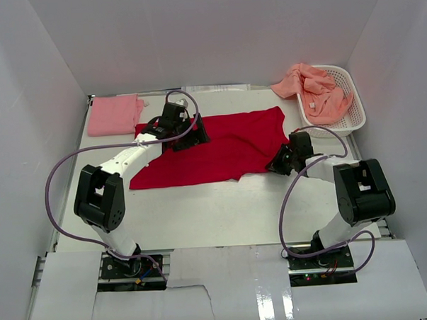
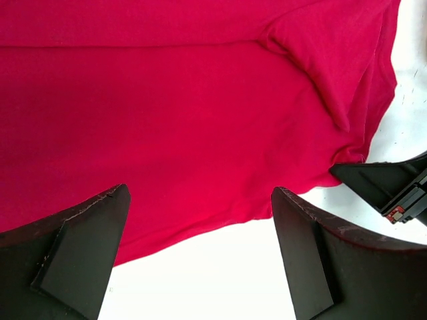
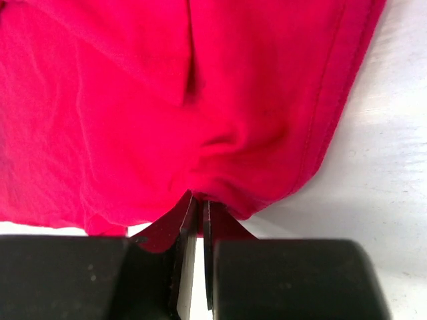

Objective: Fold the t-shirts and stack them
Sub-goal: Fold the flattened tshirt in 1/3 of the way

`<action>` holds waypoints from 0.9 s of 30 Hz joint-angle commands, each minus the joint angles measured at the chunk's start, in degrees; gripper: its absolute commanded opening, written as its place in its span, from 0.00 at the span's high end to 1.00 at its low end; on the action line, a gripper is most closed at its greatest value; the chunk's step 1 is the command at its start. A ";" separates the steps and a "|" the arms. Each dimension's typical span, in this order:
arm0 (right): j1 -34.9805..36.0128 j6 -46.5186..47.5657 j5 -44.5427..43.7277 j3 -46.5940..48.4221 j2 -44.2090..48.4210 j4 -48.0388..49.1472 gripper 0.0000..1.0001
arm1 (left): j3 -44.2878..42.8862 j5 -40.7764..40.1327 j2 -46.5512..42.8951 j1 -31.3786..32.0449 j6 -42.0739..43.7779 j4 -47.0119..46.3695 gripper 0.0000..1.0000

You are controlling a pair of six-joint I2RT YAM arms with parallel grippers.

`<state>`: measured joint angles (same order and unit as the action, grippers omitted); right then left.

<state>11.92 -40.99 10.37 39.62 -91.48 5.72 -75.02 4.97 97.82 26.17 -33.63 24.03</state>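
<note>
The red t-shirt [image 1: 220, 149] lies spread across the middle of the table [image 1: 201, 203], with its near hem running from left to right and some creases on its right side. At the shirt's near right edge, the right gripper [image 3: 197, 203] has its fingertips pinched together on a small bunch of red cloth; the fabric puckers toward that point. In the overhead view this gripper [image 1: 279, 162] sits low at the shirt's right corner, beside bare table.

Farther back and to the left, the left gripper [image 1: 192, 132] is over the shirt's far left part. Its wrist view shows the left gripper [image 2: 199, 193] with both fingers [image 2: 80, 247] spread wide and nothing between them, red cloth and a strip of white table beneath. They do not touch the cloth.

At the far left lies a folded light pink t-shirt [image 1: 114, 115], apart from the red one. At the far right stands a white latticed basket [image 1: 358, 104] with crumpled salmon-orange t-shirts [image 1: 313, 88] spilling over its left rim.
</note>
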 commanded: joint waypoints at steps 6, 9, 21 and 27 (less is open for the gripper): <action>0.12 -2.34 8.78 12.57 -2.64 -5.45 0.92 | 0.32 -0.14 -2.72 -0.42 0.58 -0.39 0.02; 0.03 -2.78 10.97 24.23 -8.61 -7.82 0.92 | 0.49 -0.05 -2.20 -0.42 0.49 -0.48 0.02; -0.15 0.55 13.64 55.31 -35.35 -15.99 0.34 | 1.63 2.23 -2.02 -0.42 0.58 -0.39 0.02; -0.15 7.93 7.22 44.16 -22.27 -14.69 0.31 | 1.64 2.59 -1.85 -0.42 1.02 -0.39 0.02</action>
<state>11.92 -38.46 21.39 87.61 -121.89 -7.49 -73.52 6.59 97.82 25.98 -33.43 24.01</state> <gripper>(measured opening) 0.696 0.978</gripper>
